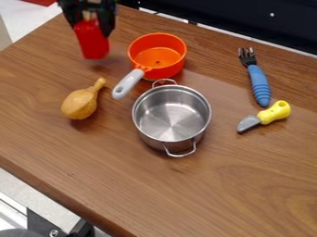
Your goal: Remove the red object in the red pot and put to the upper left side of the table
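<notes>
At the upper left of the camera view the black gripper point(90, 16) hangs over the table, shut on the top of a red object point(92, 40). The red object is held upright, to the left of the orange-red pot point(158, 52) and apart from it. Inside the pot the bare orange bottom shows, and its grey handle points down to the left. Whether the red object's lower end touches the table point(37, 78), I cannot tell.
A steel pot point(172, 115) with two handles stands mid-table, just below the orange-red pot. A tan drumstick-shaped toy point(82, 103) lies at left. On the right are a blue-handled fork point(259, 82) and a yellow-handled knife point(270, 114).
</notes>
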Tool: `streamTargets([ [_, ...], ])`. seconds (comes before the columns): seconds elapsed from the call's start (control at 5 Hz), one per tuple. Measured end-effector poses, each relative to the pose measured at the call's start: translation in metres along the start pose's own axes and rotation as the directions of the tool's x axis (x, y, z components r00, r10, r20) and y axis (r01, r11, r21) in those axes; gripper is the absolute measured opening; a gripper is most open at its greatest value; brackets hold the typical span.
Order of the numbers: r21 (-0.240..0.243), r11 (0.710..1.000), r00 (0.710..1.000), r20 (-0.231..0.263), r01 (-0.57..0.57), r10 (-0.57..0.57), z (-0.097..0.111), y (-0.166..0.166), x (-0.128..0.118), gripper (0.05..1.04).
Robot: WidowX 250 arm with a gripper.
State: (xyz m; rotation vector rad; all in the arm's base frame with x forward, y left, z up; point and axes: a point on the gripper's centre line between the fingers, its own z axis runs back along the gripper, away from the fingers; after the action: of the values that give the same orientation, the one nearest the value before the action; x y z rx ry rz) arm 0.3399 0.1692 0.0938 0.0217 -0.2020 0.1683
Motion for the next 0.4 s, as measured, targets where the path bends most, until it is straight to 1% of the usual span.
streamTargets([
  [0.2,0.017,1.0,0.999,0.038,-0.005,0.004,-0.0031,-0.0016,-0.0081,0.863],
  [0.4,0.01,1.0,0.999,0.048,0.001,-0.002,-0.0032,-0.0069,-0.0081,0.863],
])
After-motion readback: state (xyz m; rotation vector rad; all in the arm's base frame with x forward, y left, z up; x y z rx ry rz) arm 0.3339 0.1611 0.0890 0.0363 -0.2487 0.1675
